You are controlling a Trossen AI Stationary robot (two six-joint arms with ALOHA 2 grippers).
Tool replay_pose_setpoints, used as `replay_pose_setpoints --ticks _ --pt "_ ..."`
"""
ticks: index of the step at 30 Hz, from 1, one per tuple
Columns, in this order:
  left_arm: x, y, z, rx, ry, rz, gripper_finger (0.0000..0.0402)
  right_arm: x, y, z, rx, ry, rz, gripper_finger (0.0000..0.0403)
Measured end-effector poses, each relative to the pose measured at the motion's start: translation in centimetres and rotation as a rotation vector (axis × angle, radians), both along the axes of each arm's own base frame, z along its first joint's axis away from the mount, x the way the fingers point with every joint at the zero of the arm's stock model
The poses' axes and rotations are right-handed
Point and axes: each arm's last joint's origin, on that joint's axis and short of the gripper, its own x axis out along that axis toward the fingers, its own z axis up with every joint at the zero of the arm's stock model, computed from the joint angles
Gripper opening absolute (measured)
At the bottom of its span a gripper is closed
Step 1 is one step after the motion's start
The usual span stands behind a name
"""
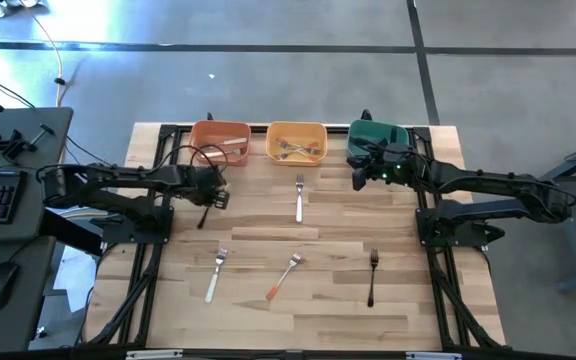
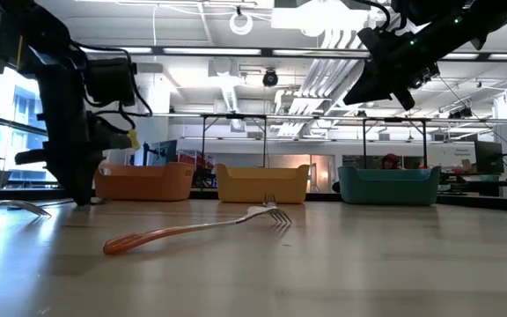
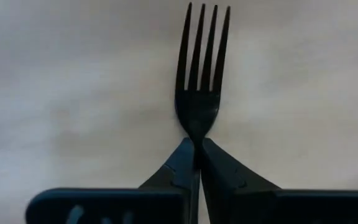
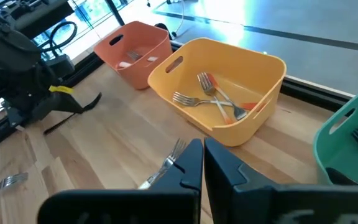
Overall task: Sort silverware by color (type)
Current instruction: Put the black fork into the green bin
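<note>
**Forks: five out on the table, one of them clamped in the left claw**

Forks on the open table (image 1: pixel 268 320) number five. Two have white handles: one (image 1: pixel 299 197) lies just in front of the yellow bin (image 1: pixel 320 128), and the other (image 1: pixel 215 275) lies towards the near left. One orange-red fork (image 1: pixel 284 277) lies beside that second white one, tines raised a little in the low view. One black fork (image 1: pixel 372 277) lies to the near right, well apart from the others. The fifth, a second black fork (image 3: pixel 201 106), is pinched by its neck between the fingers of the left gripper (image 3: pixel 196 146), tines pointing away from the wrist. This gripper is low over the wood in front of the orange bin (image 1: pixel 200 130).

Three bins stand in a row along the far edge: orange, yellow, green.
- The orange bin holds white-handled cutlery; the count cannot be told.
- The yellow bin holds several crossed forks with orange-red handles, at least two.
- The green bin (image 1: pixel 393 132) shows one black fork against its inner wall in the right wrist view.

The right gripper (image 4: pixel 202 144) hangs above the table beside the green bin. Its fingers are drawn together with only a thin slit between them, and nothing is in them.
</note>
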Motion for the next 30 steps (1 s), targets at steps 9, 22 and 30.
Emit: replay_pose_setpoints --ticks 9,22,30 --pt "3.2 0.6 5.6 0.151 -0.602 -0.040 0.0002 0.5 0.8 0.4 0.016 -0.063 0.088 0.0000" --pt "6.8 0.9 12.7 0.502 -1.376 -0.200 0.0001 5.0 2.8 2.5 0.102 -0.474 0.377 0.0041" --pt "10.2 0.0 14.8 0.507 -1.414 -0.390 0.0001 9.3 3.0 4.7 0.102 -0.489 0.454 0.0134"
